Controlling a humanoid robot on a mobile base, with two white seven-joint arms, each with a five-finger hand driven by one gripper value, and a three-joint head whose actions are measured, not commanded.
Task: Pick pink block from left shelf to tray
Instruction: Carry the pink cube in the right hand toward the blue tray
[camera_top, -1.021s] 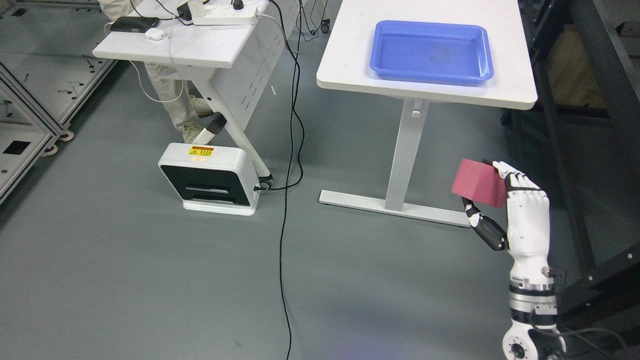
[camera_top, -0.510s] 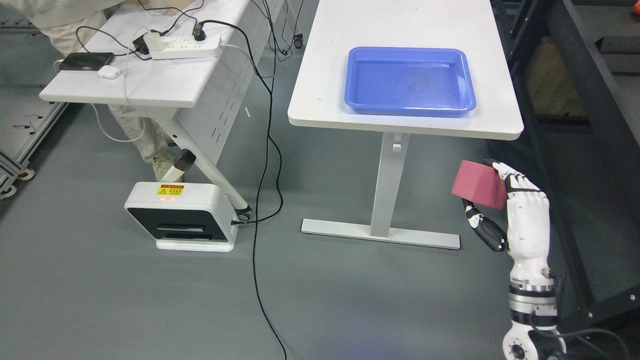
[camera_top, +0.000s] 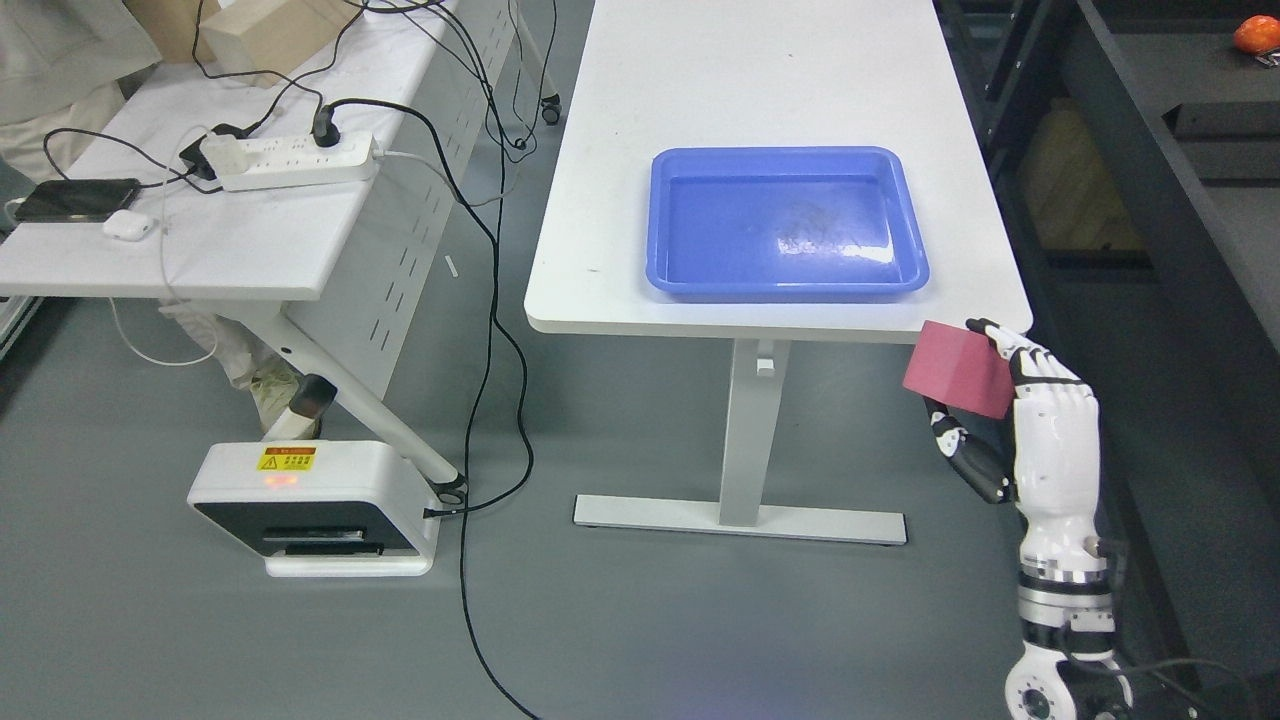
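Head view: the right hand (camera_top: 1040, 430) rises from the lower right corner, palm turned inward, and its fingers (camera_top: 1040, 365) are closed around the pink block (camera_top: 955, 370), with the dark thumb (camera_top: 960, 450) pressing from below and the white fingertips wrapped over the block's right edge. The block is held in the air, tilted, just below and in front of the near right corner of the white surface (camera_top: 760, 80), and it is not touching that surface. On the surface sits the blue tray (camera_top: 660, 240), empty, near the front edge, and it lies up and to the left of the held block, close but apart. The surface stands on a single white pedestal leg (camera_top: 745, 430) with a flat foot on the grey floor (camera_top: 640, 620). To the left is a second white surface (camera_top: 250, 240) that carries a power strip (camera_top: 290, 162), a dark phone (camera_top: 75, 198), a small white earbud case (camera_top: 128, 226) and a cardboard box (camera_top: 270, 35) at its far end. Black cables (camera_top: 490, 330) run down from it to the floor. Under it a white and black device (camera_top: 315, 500) with a yellow warning label rests on the floor. A dark shelf frame (camera_top: 1150, 170) runs along the right side, with an orange object (camera_top: 1258, 34) at its top right
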